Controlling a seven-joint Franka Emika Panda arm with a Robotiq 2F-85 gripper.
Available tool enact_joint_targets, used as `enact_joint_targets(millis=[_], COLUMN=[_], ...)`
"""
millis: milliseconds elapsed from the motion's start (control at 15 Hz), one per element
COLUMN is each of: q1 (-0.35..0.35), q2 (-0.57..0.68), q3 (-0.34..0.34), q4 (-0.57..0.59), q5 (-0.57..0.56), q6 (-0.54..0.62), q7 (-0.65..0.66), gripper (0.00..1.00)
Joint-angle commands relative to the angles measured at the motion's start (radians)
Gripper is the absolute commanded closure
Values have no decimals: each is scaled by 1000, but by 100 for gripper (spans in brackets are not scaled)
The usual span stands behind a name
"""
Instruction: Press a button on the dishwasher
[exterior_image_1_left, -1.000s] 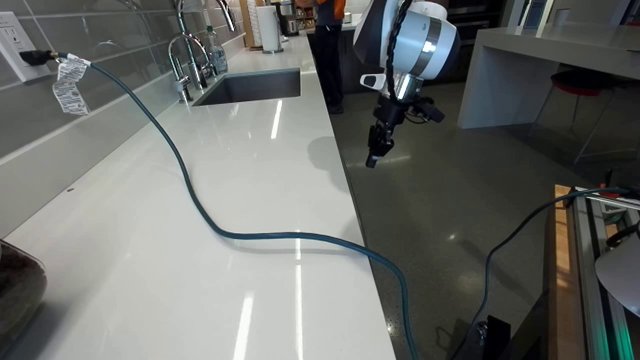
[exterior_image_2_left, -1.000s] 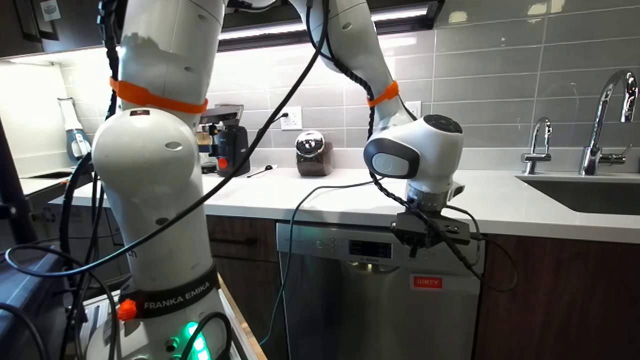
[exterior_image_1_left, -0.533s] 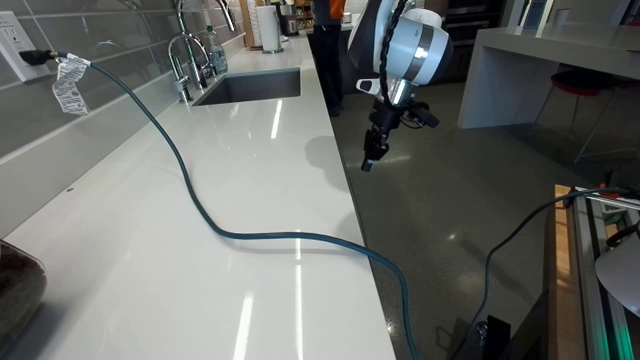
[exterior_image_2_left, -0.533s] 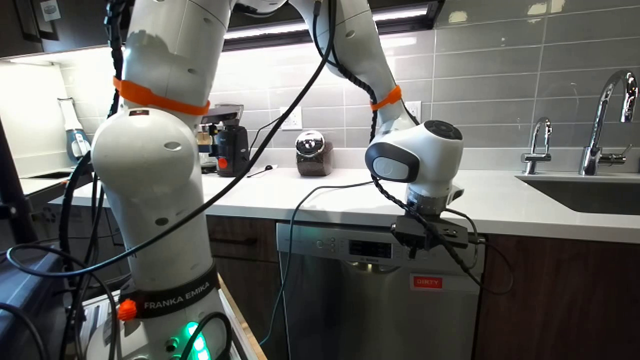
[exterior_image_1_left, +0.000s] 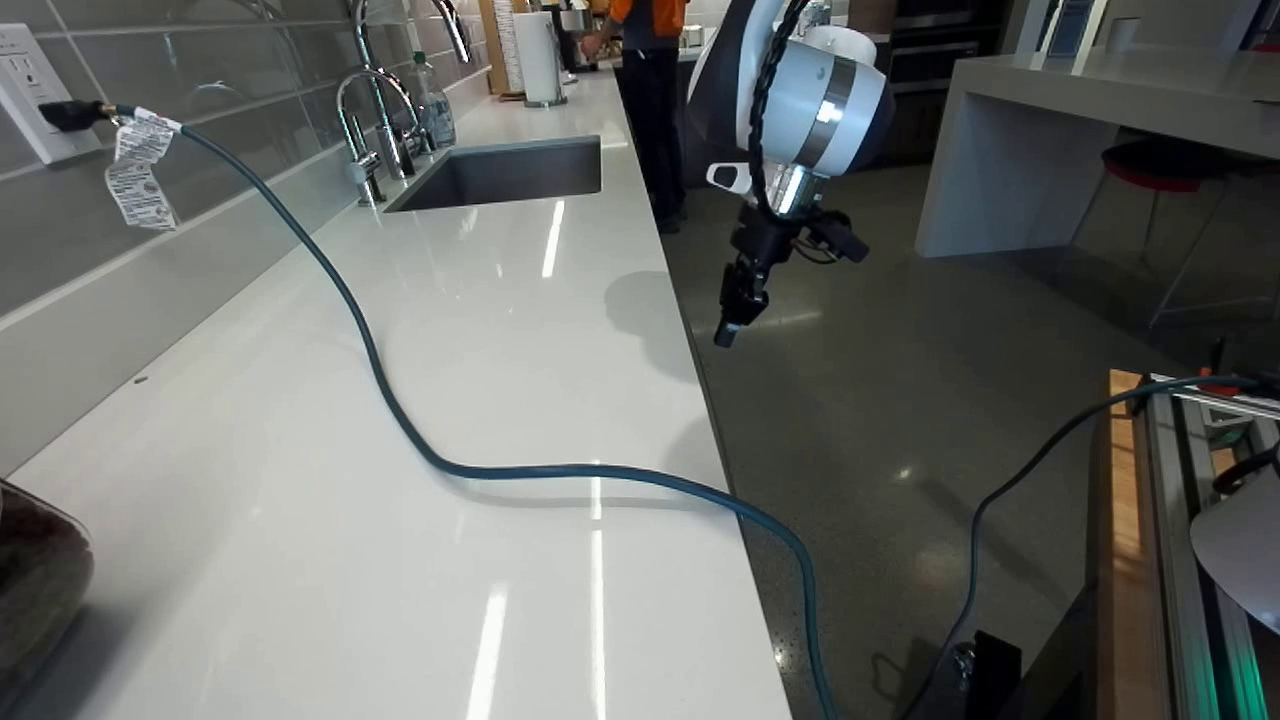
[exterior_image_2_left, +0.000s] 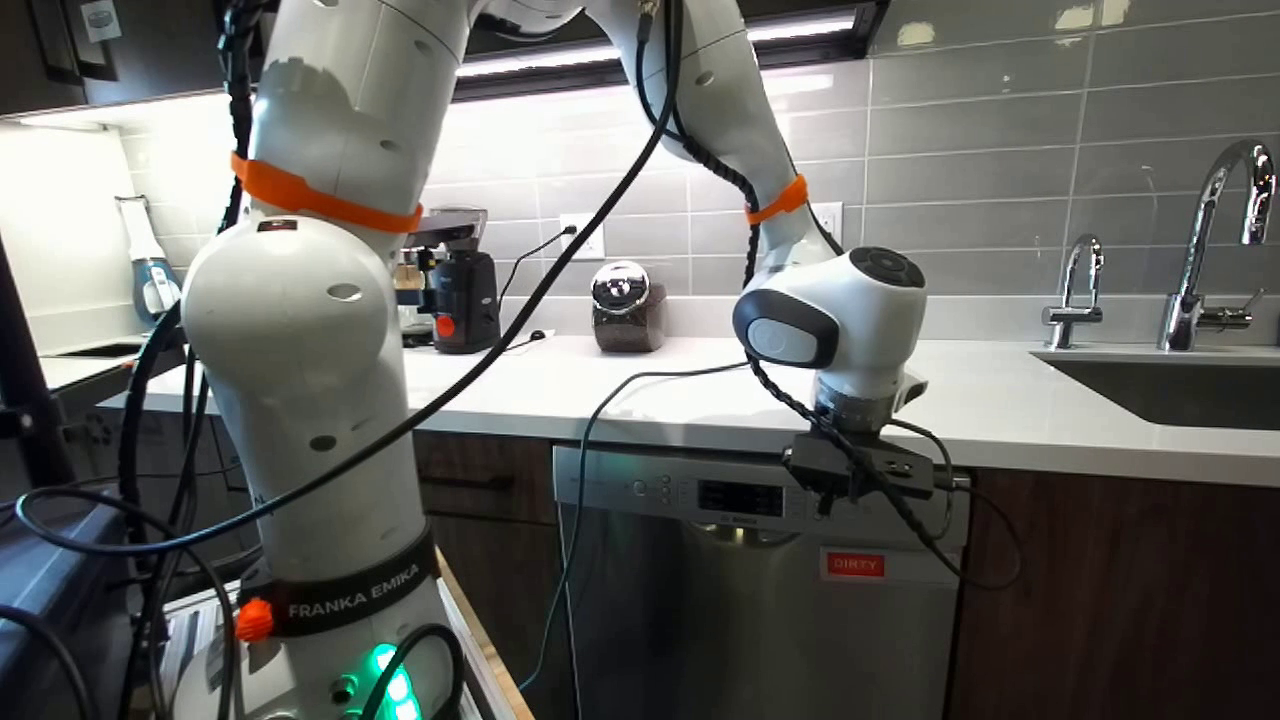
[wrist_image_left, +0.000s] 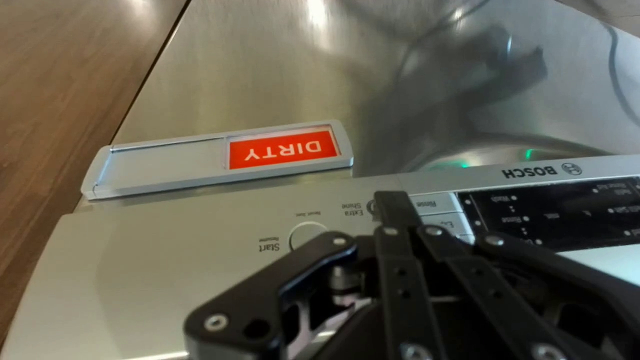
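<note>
Beneath the counter (exterior_image_2_left: 690, 410), the dishwasher (exterior_image_2_left: 750, 620) bears a round Start button (wrist_image_left: 305, 235); near it hangs the gripper (wrist_image_left: 398, 207), clenched on nothing. I judge the step as alignment, contact not discernible from here; next should come centring on one button, then a push.

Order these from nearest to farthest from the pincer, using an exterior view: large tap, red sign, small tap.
1. Red sign: just below the pincer, slightly right.
2. Small tap: picture right, behind the sink.
3. Large tap: farther right.
</note>
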Motion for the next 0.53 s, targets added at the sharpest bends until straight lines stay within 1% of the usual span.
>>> enact_joint_targets(millis=[0, 467], q1=[-12, -14], q2=[27, 34], q3=[20, 35], q4=[28, 41], q5=[42, 49], q6=[6, 5], q7=[-38, -39], gripper=[100, 100])
